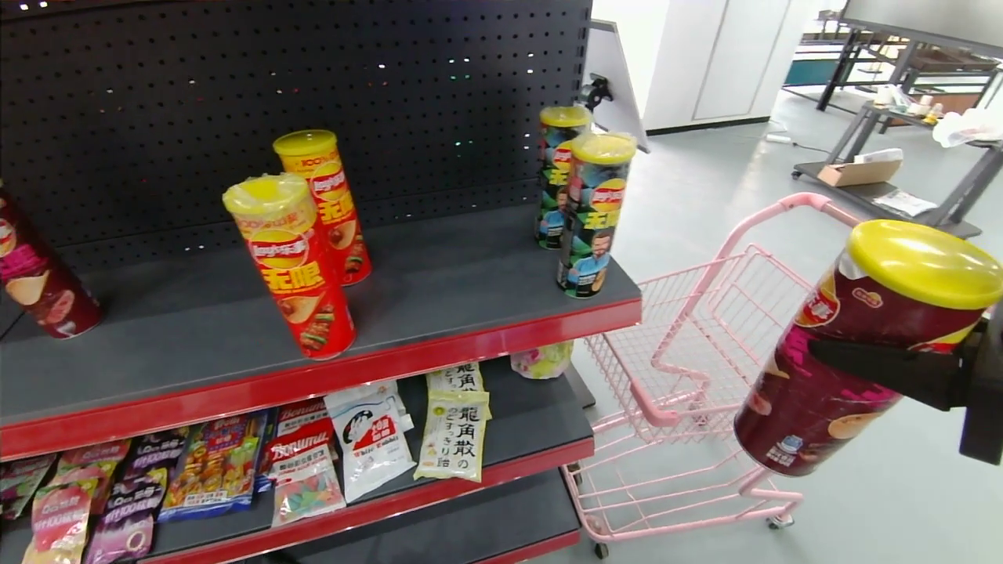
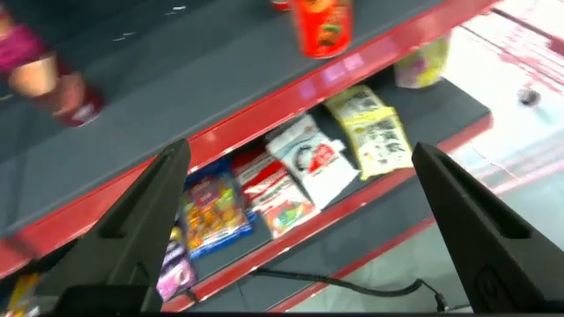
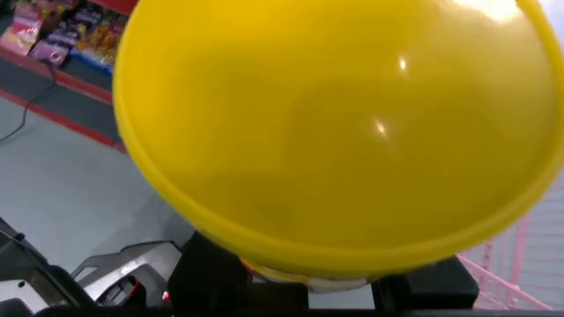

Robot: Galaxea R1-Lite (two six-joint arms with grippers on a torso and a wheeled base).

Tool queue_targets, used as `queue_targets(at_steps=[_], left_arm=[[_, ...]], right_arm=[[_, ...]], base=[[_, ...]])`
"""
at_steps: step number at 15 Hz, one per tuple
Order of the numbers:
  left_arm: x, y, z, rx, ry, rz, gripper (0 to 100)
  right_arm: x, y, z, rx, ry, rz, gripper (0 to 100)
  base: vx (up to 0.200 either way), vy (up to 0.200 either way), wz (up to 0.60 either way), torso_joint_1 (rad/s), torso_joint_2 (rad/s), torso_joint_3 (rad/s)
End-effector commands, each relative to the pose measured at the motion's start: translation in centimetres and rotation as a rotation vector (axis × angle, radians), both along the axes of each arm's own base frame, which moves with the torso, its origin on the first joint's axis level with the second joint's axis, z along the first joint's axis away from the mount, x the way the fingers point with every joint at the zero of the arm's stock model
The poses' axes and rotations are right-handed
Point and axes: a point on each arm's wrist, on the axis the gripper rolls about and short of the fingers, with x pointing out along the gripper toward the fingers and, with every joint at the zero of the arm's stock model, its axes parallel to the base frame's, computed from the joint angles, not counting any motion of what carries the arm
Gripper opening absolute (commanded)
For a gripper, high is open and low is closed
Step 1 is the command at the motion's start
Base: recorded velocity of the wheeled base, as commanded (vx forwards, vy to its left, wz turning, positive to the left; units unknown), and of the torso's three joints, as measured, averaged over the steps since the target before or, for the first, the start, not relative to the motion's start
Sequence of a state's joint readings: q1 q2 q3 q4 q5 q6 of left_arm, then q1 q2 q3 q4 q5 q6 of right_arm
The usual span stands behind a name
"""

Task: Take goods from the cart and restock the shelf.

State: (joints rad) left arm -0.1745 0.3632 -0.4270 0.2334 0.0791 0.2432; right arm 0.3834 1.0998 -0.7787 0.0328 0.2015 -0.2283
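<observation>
Because the task moves stock from cart to shelf, the head view is read first: the right gripper (image 1: pixel 862 362) is closed across the mid-body of a maroon can (image 1: pixel 807 407), one black finger lying over the label. The can hangs tilted above the floor just beside the pink cart (image 1: pixel 807 201), with its yellow lid (image 1: pixel 925 262) uppermost. Gripping at mid-body leaves the base free, which judging by the pose suits setting the can down upright. The upper shelf board (image 1: pixel 470 282) carries two red cans (image 1: pixel 302 266) and two multi-coloured cans (image 1: pixel 592 219), each pair standing one behind the other. A matching maroon can (image 1: pixel 39 274) stands at the far left, so the open board beside it is the probable destination. Snack bags (image 1: pixel 368 439) lie on the lower tier. From the left wrist view, the left gripper (image 2: pixel 300 154) is spread wide with nothing between its fingers. It hovers in front of the red shelf edge (image 2: pixel 264 110), above the snack bags (image 2: pixel 304 172), and is apparently free for a later item. From the right wrist view, the yellow lid (image 3: pixel 344 123) sits directly before the camera. This agrees with a grasp below the lid, on the can's side wall.
</observation>
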Motion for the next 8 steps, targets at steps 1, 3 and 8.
queue_targets(at_steps=[1,3,8], left_arm=[[-0.03,0.01,0.03,0.004,-0.003,0.001,100],[-0.03,0.01,0.15,0.005,-0.006,0.001,100],[-0.01,0.01,0.07,0.005,-0.003,0.001,100]], right_arm=[[0.00,-0.02,-0.10,-0.002,0.005,0.000,0],[-0.01,-0.02,-0.10,-0.001,0.005,0.001,0],[0.00,-0.10,-0.68,0.016,0.021,-0.007,0]], base=[[0.000,0.000,0.60,0.002,0.01,-0.002],[0.000,0.000,0.60,0.005,0.00,0.007],[0.000,0.080,0.00,0.002,0.00,0.002]])
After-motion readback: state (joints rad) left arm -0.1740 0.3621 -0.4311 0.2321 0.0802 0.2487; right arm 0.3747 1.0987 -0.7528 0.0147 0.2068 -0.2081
